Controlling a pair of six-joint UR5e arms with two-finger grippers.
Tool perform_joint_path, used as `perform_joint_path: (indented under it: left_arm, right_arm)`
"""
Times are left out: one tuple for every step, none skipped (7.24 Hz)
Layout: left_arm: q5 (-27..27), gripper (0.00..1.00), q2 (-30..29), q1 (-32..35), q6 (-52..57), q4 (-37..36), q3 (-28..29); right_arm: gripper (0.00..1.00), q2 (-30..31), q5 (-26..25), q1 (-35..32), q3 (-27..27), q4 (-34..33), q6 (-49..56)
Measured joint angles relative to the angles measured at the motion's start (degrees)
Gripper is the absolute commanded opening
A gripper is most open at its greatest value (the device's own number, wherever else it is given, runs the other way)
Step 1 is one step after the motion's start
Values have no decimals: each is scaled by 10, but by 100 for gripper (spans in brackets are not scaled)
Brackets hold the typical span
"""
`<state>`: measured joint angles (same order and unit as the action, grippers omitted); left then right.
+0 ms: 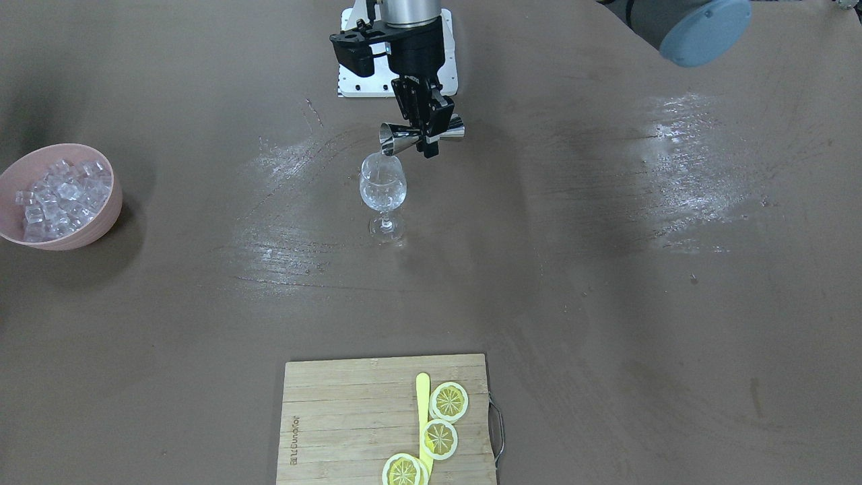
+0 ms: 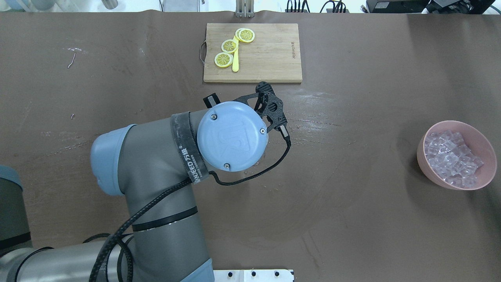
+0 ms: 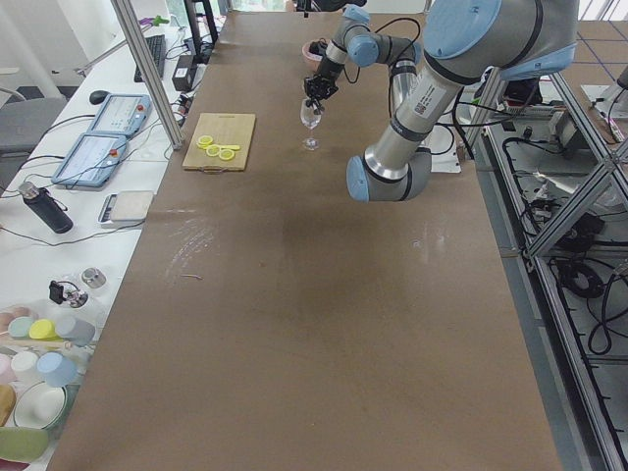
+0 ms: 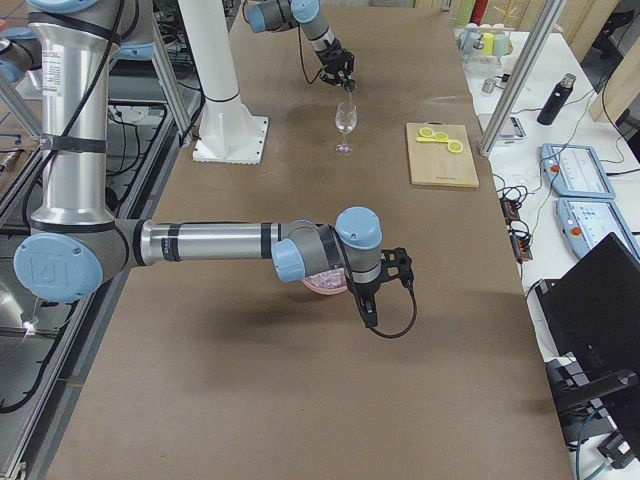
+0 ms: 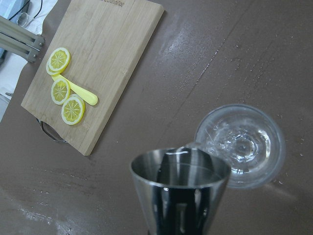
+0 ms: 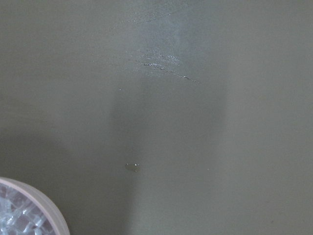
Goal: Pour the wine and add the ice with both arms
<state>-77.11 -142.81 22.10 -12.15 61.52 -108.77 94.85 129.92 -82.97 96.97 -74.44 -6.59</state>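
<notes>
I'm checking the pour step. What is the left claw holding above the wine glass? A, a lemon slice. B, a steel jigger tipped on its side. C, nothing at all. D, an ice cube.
B: in the front-facing view the left claw is shut on a steel jigger, which lies sideways with its mouth over the wine glass.

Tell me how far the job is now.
Done: the left gripper holds the jigger. In hand: it tips the jigger over the glass, and liquid runs in. To do: the ice lies in the bowl; I see none in the glass.
</notes>
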Motion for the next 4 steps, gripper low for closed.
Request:
perform_joint_path:
  left_arm:
    - [7, 0, -10, -1, 0, -18, 7]
    - [12, 0, -21, -2, 0, -35, 15]
    - [14, 0, -29, -3, 0, -48, 22]
    - [18, 0, -37, -4, 0, -64, 29]
  right_arm:
    - [100, -1, 0, 0, -2, 0, 0]
    - [100, -2, 0, 0, -3, 0, 0]
    - [100, -2, 0, 0, -4, 0, 0]
    - [100, -2, 0, 0, -5, 1, 0]
